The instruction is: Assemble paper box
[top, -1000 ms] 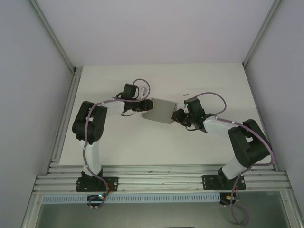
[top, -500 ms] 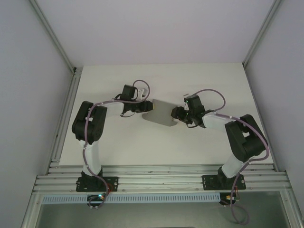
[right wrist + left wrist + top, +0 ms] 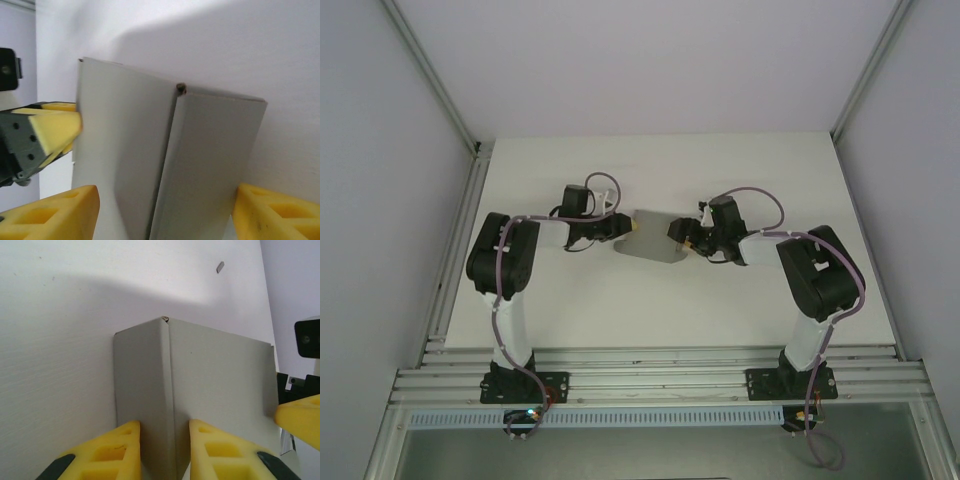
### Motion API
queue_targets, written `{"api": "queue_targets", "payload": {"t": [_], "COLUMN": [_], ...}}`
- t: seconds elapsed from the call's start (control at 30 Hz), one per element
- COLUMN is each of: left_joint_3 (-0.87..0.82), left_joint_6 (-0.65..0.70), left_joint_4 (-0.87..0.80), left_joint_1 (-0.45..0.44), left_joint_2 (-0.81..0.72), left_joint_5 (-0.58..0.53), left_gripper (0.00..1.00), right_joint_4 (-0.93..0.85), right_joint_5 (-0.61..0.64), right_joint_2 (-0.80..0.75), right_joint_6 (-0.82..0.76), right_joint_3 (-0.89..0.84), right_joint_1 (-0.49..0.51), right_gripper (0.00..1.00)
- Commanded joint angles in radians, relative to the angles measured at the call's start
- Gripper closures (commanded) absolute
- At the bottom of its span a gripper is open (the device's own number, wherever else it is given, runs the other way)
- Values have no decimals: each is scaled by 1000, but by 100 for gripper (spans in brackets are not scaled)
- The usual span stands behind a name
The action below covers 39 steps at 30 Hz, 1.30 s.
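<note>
The left arm (image 3: 500, 265) and the right arm (image 3: 815, 275) both rise from their bases, bend at outward-set elbows and reach inward with forearms nearly level, so the two wrists point at each other. The left end effector (image 3: 625, 227) has its yellow fingers (image 3: 122, 445) drawn close together, pinching a folded corner of the paper box (image 3: 220, 385) between them. The right end effector (image 3: 678, 232) faces it from just beside, its yellow fingers (image 3: 60, 212) spread wide apart, one on each side of the card.
</note>
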Motion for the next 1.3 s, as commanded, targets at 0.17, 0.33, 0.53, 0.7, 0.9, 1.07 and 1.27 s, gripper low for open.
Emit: {"api": "queue_targets", "payload": {"t": [0.17,0.33,0.53,0.7,0.9,1.07,1.27], "left_joint_3": [-25,11,76,84,35,-47,-145], "left_joint_6": [0,30,210,473,812,1256,1416], "left_joint_4": [-79,-82,-287,-447,-572,-760,-650], "left_joint_1": [0,-2,-1,-12,-81,-301,-422], "left_joint_2": [41,-19,-184,-404,-660,-808,-857], "left_joint_5": [-23,-9,-131,-327,-316,-374,-507], "left_gripper": [74,69,17,0,0,0,0], "right_joint_4": [233,273,-20,-329,-590,-705,-836], "right_joint_5": [-156,-187,-68,-117,-257,-437,-503], "right_joint_2": [-2,-16,-144,-231,-249,-242,-229], "right_joint_6": [74,131,133,232,364,470,490], "right_joint_3": [-20,-18,10,88,137,171,223], "right_joint_1": [3,6,9,-10,-71,-120,-122], "right_gripper": [52,63,65,63,70,73,71]}}
